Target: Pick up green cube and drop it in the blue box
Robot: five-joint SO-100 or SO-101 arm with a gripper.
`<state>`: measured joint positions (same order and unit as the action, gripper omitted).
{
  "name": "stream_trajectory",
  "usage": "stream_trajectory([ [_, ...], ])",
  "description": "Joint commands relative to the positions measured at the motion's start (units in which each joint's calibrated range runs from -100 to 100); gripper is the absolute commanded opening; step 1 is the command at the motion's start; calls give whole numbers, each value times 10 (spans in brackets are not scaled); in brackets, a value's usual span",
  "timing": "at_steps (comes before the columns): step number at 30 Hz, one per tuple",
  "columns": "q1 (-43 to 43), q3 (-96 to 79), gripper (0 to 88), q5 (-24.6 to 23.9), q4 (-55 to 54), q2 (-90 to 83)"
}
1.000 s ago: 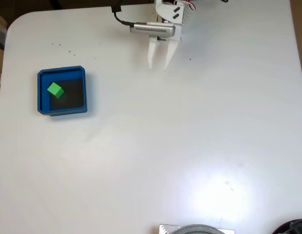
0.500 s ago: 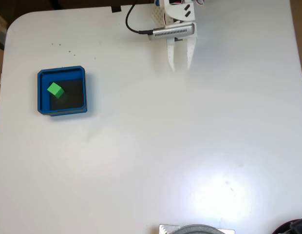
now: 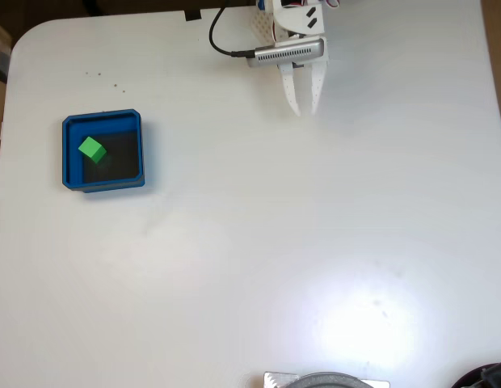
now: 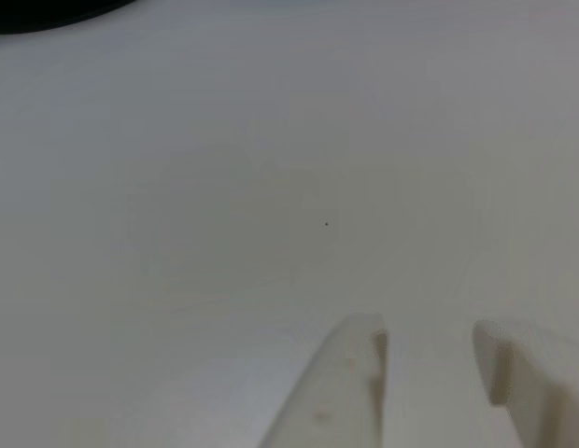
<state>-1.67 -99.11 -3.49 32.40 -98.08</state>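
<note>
In the fixed view the green cube (image 3: 91, 149) lies inside the blue box (image 3: 103, 120), on the left part of its dark floor. The box stands on the white table at the left. My white gripper (image 3: 304, 110) hangs near the table's top edge, far to the right of the box, with its fingers a little apart and nothing between them. In the other view the same two pale fingertips (image 4: 350, 359) rise from the bottom edge over bare white table, with my gripper (image 4: 430, 338) open and empty.
A black cable (image 3: 222, 50) loops from the arm near the table's top edge. A grey round object (image 3: 326, 380) sits at the bottom edge, and a dark object (image 3: 485, 377) at the bottom right corner. The table (image 3: 275, 242) is white, with rounded corners.
The arm swung to the right from a second ago and its fingers drew closer together. Over the last half second it barely shifted. The cube and box have not moved.
</note>
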Motion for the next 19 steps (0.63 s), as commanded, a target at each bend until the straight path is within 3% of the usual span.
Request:
stream_trajectory([
  [1,-4,-3,21,1,-9,-13],
  [19,-2,-4,24,-1,-9,-12],
])
